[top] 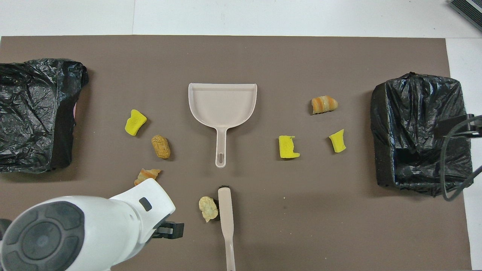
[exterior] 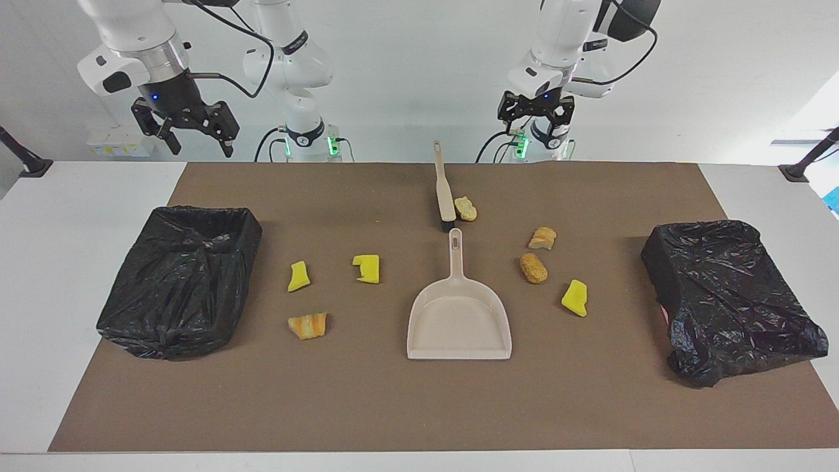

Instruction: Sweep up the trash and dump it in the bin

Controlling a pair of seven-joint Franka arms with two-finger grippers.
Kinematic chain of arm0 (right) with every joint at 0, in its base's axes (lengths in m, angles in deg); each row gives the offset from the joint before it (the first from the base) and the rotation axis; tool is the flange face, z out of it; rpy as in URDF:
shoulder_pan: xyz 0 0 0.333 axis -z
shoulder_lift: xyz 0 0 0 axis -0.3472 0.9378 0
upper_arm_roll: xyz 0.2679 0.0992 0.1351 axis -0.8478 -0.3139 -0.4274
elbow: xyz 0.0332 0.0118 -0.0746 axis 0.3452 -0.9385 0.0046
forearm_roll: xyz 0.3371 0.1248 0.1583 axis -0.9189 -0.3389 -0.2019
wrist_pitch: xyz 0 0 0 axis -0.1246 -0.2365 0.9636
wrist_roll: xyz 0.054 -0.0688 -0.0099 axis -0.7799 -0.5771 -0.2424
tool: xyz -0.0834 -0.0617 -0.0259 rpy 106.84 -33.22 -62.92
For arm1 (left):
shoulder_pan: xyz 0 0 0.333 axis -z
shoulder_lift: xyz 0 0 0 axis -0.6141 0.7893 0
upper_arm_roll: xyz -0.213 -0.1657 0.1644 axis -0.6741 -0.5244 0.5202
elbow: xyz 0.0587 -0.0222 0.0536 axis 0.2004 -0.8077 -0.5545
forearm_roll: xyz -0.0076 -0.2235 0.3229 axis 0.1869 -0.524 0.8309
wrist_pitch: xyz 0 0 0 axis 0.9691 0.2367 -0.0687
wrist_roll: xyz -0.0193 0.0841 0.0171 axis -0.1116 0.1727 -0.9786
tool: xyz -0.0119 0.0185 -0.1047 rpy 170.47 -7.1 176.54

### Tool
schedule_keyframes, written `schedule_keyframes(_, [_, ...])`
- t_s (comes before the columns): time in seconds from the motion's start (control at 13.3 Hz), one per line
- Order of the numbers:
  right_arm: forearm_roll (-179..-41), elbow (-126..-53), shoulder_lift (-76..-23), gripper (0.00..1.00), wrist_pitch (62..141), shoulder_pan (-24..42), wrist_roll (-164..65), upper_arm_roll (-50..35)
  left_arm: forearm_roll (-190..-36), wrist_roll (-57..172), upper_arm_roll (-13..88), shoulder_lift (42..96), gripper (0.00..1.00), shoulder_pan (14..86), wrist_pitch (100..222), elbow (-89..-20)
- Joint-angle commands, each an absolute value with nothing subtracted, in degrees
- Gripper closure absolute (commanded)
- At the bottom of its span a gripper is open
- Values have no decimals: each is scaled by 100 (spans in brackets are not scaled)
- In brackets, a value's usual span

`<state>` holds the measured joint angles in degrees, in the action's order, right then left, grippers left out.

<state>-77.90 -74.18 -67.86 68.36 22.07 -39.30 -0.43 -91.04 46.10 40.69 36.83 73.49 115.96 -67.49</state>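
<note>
Several trash scraps lie scattered on the brown mat. They include a yellow chunk (exterior: 367, 268), an orange striped lump (exterior: 308, 325), a brown lump (exterior: 533, 267) and a pale piece (exterior: 466, 208) touching the brush head. The beige dustpan (exterior: 459, 314) lies flat mid-mat, its handle pointing toward the robots. In line with it, nearer the robots, lies the beige brush (exterior: 444, 193). My left gripper (exterior: 534, 131) hangs open and empty above the mat's edge by the brush handle. My right gripper (exterior: 200, 147) hangs open and empty high over the bin (exterior: 180, 282) at its end.
A second black-bagged bin (exterior: 727, 295) sits at the left arm's end of the mat. In the overhead view the left arm's white wrist (top: 94, 226) partly covers a bread scrap (top: 147, 175). White table borders the mat.
</note>
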Motion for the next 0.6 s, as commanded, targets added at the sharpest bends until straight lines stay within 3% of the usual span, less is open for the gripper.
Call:
schedule_keyframes(0.0, [-7820,-7608,-6935,0,6985,2225,-3832,-56,-9299,4151,4172,3466,0,7585,11811,-7059])
schedule_keyframes(0.53, [-7820,-7608,-6935,0,6985,2225,-3832,-56,-9467,3703,4145,3466,0,8349,12268,-7472])
